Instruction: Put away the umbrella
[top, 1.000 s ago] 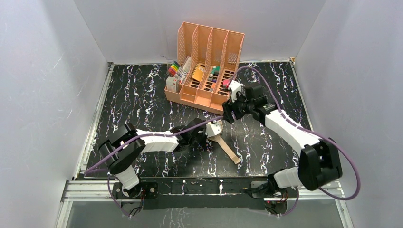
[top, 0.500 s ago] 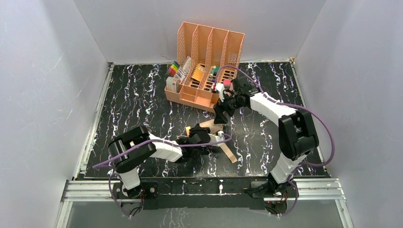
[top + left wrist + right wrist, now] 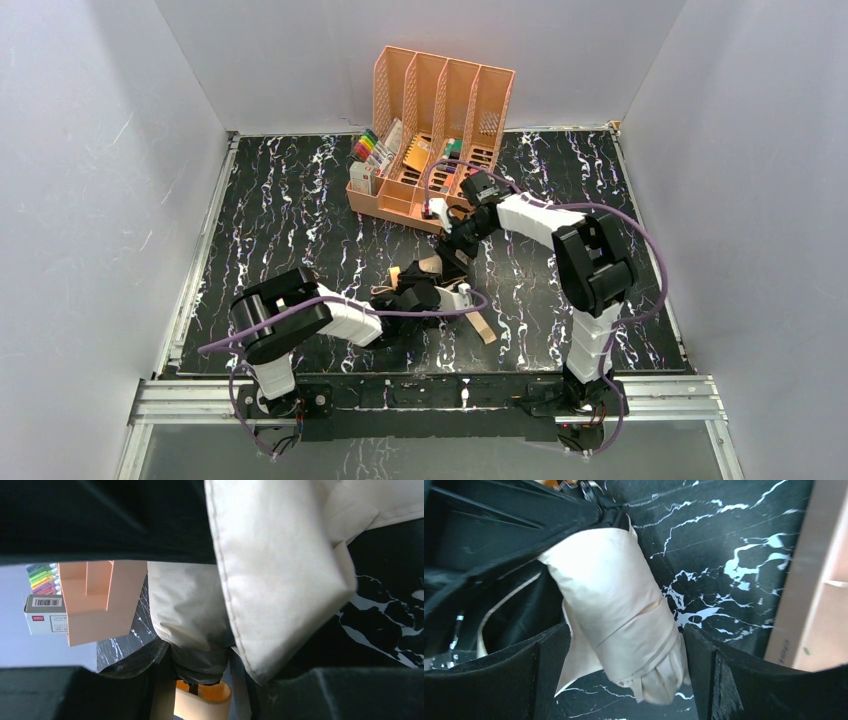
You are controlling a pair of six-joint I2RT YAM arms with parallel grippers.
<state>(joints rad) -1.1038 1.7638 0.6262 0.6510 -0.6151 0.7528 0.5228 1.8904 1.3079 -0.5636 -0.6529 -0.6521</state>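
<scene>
The folded umbrella (image 3: 614, 600), beige and black, lies on the black marbled table (image 3: 280, 220), near its front middle, before a peach organizer (image 3: 440, 110). The left claw (image 3: 425, 297) grips its fabric. The right claw (image 3: 616, 640) stands open astride the beige bundle.

Counts:
- desk (image 3: 280, 220): 1
- arms: 2, a left arm (image 3: 335, 315) and a right arm (image 3: 540, 218)
- pincers: 2, one per arm, a left pincer (image 3: 420, 296) and a right pincer (image 3: 621, 650)
- purple cables (image 3: 660, 265): 2, one along each arm
- umbrella (image 3: 624, 600): 1
- file organizer (image 3: 440, 110): 1, peach, with 4 upright slots at the back; can't count its low front trays
- white box (image 3: 46, 614) with barcode: 1
- markers (image 3: 366, 147): 1 bunch, mixed colours; can't resolve single pens
- small stuff in the organizer trays: several pieces, too small to count
</scene>
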